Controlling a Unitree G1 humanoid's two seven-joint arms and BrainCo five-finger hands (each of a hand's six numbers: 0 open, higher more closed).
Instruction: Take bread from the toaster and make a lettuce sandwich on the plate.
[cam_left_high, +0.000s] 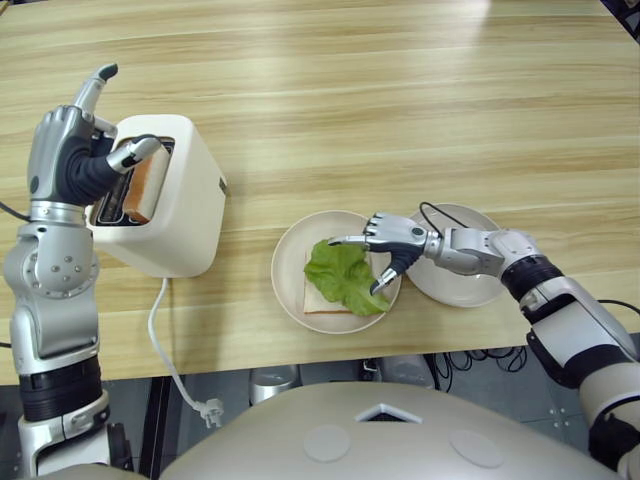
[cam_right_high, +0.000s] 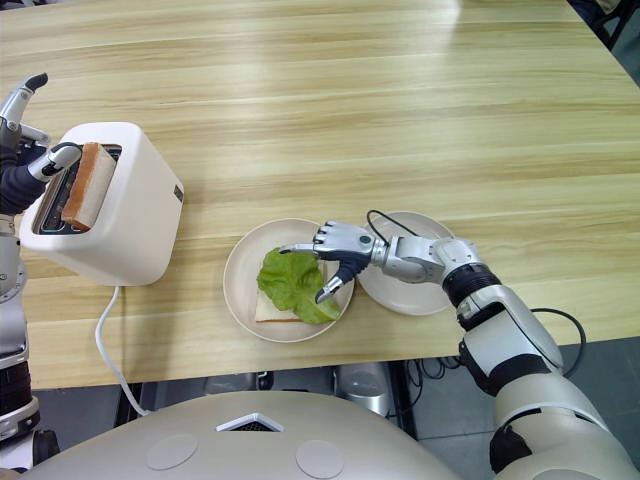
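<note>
1 slice (cam_left_high: 150, 187) stands in the toaster (cam_left_high: 188, 205), the left hand (cam_left_high: 66, 150) above it. The right hand (cam_left_high: 392, 238), fingers apart, hovers over lettuce (cam_left_high: 340, 275) on the plate (cam_left_high: 288, 262).

Table (cam_left_high: 400, 100) is being shown in pale wood, streaked with lengthwise grain. Toaster (cam_left_high: 175, 205) is being rendered in cream-white, with its cable (cam_left_high: 157, 325) in white too. Toaster slice (cam_right_high: 88, 183) is being seen with a golden-brown crust. Lettuce (cam_left_high: 345, 275) is being displayed in bright green over a white bread slice (cam_left_high: 316, 300) edged in tan. Plate (cam_left_high: 288, 255) and side plate (cam_left_high: 460, 290) are being shown in off-white beige. Left hand (cam_left_high: 70, 150) and right hand (cam_left_high: 395, 238) are being rendered in silver-grey with black parts.
</note>
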